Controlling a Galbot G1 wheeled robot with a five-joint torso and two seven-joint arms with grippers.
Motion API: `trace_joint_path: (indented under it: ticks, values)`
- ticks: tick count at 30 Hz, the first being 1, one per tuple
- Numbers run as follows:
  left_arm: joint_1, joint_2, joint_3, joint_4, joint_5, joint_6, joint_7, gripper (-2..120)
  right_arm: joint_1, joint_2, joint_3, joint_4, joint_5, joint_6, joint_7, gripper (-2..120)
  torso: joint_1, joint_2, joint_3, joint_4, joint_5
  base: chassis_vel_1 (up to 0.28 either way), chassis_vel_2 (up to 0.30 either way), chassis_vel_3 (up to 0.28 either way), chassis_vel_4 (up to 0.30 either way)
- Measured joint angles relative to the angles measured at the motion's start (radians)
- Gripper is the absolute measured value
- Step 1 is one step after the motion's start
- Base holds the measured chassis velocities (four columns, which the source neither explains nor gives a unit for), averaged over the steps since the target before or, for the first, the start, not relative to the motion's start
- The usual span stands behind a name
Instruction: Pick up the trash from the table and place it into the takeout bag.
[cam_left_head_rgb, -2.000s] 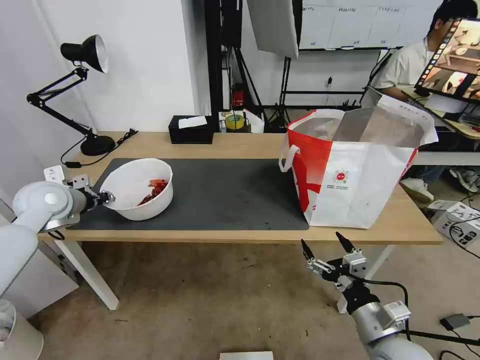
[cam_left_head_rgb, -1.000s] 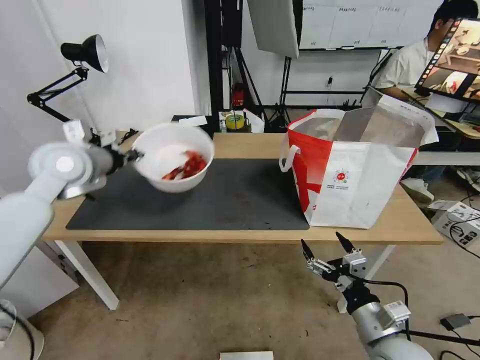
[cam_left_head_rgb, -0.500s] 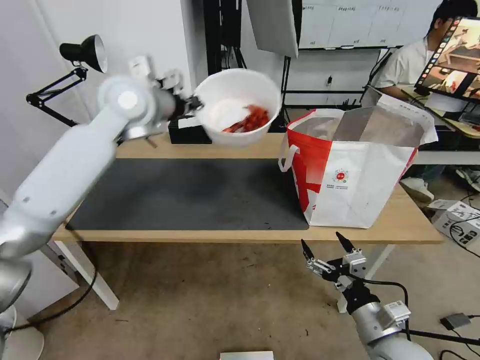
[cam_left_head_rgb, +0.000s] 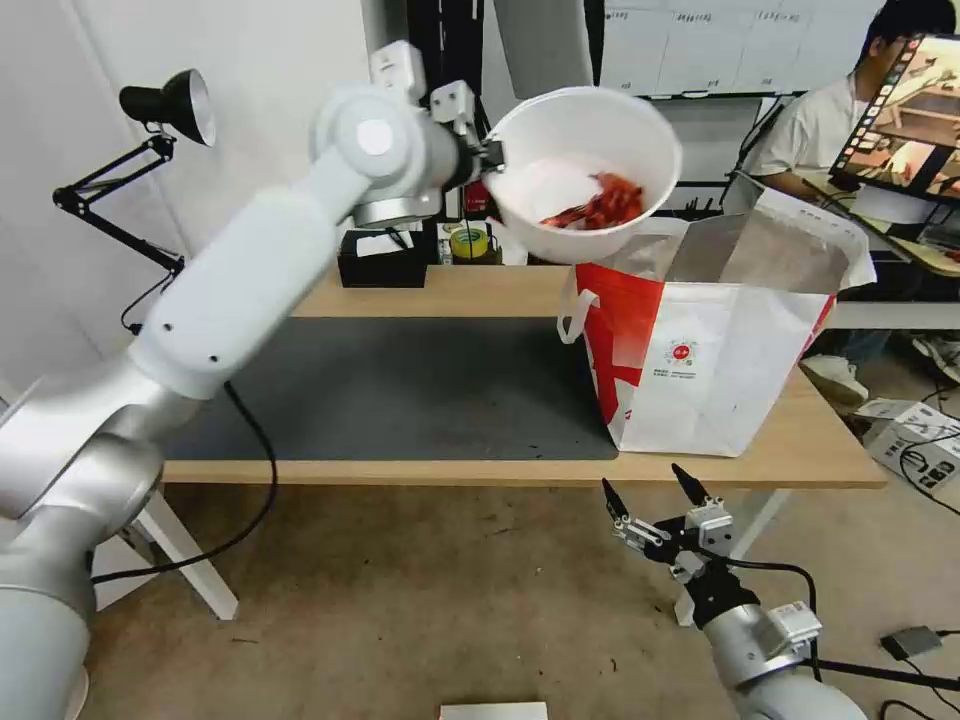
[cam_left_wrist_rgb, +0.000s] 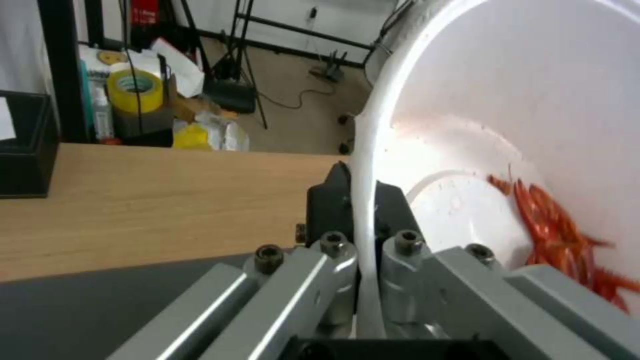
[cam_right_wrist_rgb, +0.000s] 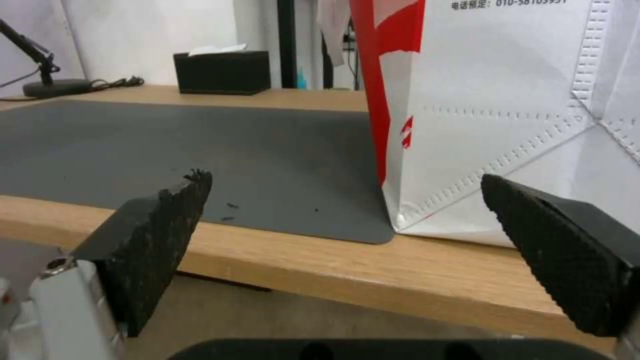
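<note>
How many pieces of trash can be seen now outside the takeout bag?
1: the white bowl of crayfish shells, held at its rim by the left pincer, above the takeout bag. Others may be hidden inside.

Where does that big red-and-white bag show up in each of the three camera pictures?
Head view: takeout bag stands on the table's right end.
Left wrist view: not in it.
Right wrist view: bag wall rises close ahead on the table.
Shared landmark: black tissue box.
</note>
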Motion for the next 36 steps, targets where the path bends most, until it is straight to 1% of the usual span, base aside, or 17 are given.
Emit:
trace_joint_path:
  ticks: [5, 7, 8, 10, 12, 13, 14, 15, 17, 18, 19, 22, 23, 25, 29, 32, 36]
  values:
    - [-0.008, -0.045, 0.031, 0.029, 0.035, -0.048, 0.005, 0, 0.0, 0.0, 0.0, 0.0, 0.0, 0.0, 0.0, 100, 0.0, 0.0, 0.0, 0.0, 0.0, 0.0, 0.0, 0.0, 0.0]
    - [-0.015, -0.096, 0.056, 0.067, 0.067, -0.084, 0.01, 0, 0.0, 0.0, 0.0, 0.0, 0.0, 0.0, 0.0, 100, 0.0, 0.0, 0.0, 0.0, 0.0, 0.0, 0.0, 0.0, 0.0]
    - [-0.015, -0.096, 0.056, 0.067, 0.067, -0.084, 0.01, 0, 0.0, 0.0, 0.0, 0.0, 0.0, 0.0, 0.0, 100, 0.0, 0.0, 0.0, 0.0, 0.0, 0.0, 0.0, 0.0, 0.0]
    - [-0.027, -0.154, 0.076, 0.113, 0.104, -0.123, 0.02, 0, 0.0, 0.0, 0.0, 0.0, 0.0, 0.0, 0.0, 100, 0.0, 0.0, 0.0, -0.0003, 0.0002, 0.0, 0.0, 0.0, 0.0]
    - [-0.03, -0.172, 0.088, 0.13, 0.131, -0.132, 0.034, 0, 0.0, 0.0, 0.0, 0.0, 0.0, 0.0, 0.0, 100, 0.0, 0.0, 0.0, -0.0005, 0.0003, 0.0, 0.0, 0.0, 0.0]
    - [-0.034, -0.186, 0.102, 0.146, 0.161, -0.147, 0.051, 0, 0.0, 0.0, 0.0, 0.0, 0.0, 0.0, 0.0, 100, 0.0, 0.0, 0.0, -0.0005, 0.0003, 0.0, 0.0, 0.0, 0.0]
    - [-0.042, -0.214, 0.136, 0.181, 0.235, -0.176, 0.082, 0, 0.0, 0.0, 0.0, 0.0, 0.0, 0.0, 0.0, 100, 0.0, 0.0, 0.0, -0.0004, 0.0003, 0.0, 0.0, 0.0, 0.0]
    - [-0.042, -0.214, 0.136, 0.181, 0.235, -0.176, 0.082, 0, 0.0, 0.0, 0.0, 0.0, 0.0, 0.0, 0.0, 100, 0.0, 0.0, 0.0, -0.0004, 0.0003, 0.0, 0.0, 0.0, 0.0]
    - [-0.048, -0.238, 0.18, 0.208, 0.339, -0.221, 0.122, 0, 0.0, 0.0, 0.0, 0.0, 0.0, 0.0, 0.0, 100, 0.0, 0.0, 0.0, -0.0003, 0.0002, 0.0, 0.0, 0.0, 0.0]
    - [-0.048, -0.242, 0.203, 0.215, 0.397, -0.247, 0.145, 0, 0.0, 0.0, 0.0, 0.0, 0.0, 0.0, 0.0, 100, 0.0, 0.0, 0.0, -0.0004, 0.0002, 0.0, 0.0, 0.0, 0.0]
    - [-0.048, -0.242, 0.203, 0.215, 0.397, -0.247, 0.145, 0, 0.0, 0.0, 0.0, 0.0, 0.0, 0.0, 0.0, 100, 0.0, 0.0, 0.0, -0.0004, 0.0002, 0.0, 0.0, 0.0, 0.0]
    - [-0.039, -0.235, 0.265, 0.223, 0.559, -0.314, 0.209, 0, 0.0, 0.0, 0.0, 0.0, 0.0, 0.0, 0.0, 100, 0.0, 0.0, 0.0, -0.0003, 0.0001, 0.0, 0.0, 0.0, 0.0]
    - [-0.039, -0.235, 0.265, 0.223, 0.559, -0.314, 0.209, 0, 0.0, 0.0, 0.0, 0.0, 0.0, 0.0, 0.0, 100, 0.0, 0.0, 0.0, -0.0003, 0.0001, 0.0, 0.0, 0.0, 0.0]
    - [-0.028, -0.22, 0.301, 0.22, 0.634, -0.332, 0.26, 0, 0.0, 0.0, 0.0, 0.0, 0.0, 0.0, 0.0, 100, 0.0, 0.0, 0.0, 0.0002, -0.0001, 0.0, 0.0, 0.0, 0.0]
    - [-0.015, -0.217, 0.326, 0.219, 0.684, -0.343, 0.28, 0, 0.0, 0.0, 0.0, 0.0, 0.0, 0.0, 0.0, 100, 0.0, 0.0, 0.0, -0.0002, -0.0001, 0.0, 0.0, 0.0, 0.0]
    - [-0.01, -0.213, 0.329, 0.214, 0.684, -0.338, 0.286, 0, 0.0, 0.0, 0.0, 0.0, 0.0, 0.0, 0.0, 100, 0.0, 0.0, 0.0, -0.0004, -0.0001, 0.0, 0.0, 0.0, 0.0]
    - [-0.009, -0.199, 0.328, 0.195, 0.628, -0.291, 0.297, 0, 0.0, 0.0, 0.0, 0.0, 0.0, 0.0, 0.0, 100, 0.0, 0.0, 0.0, 0.0001, -0.0002, 0.0, 0.0, 0.0, 0.0]
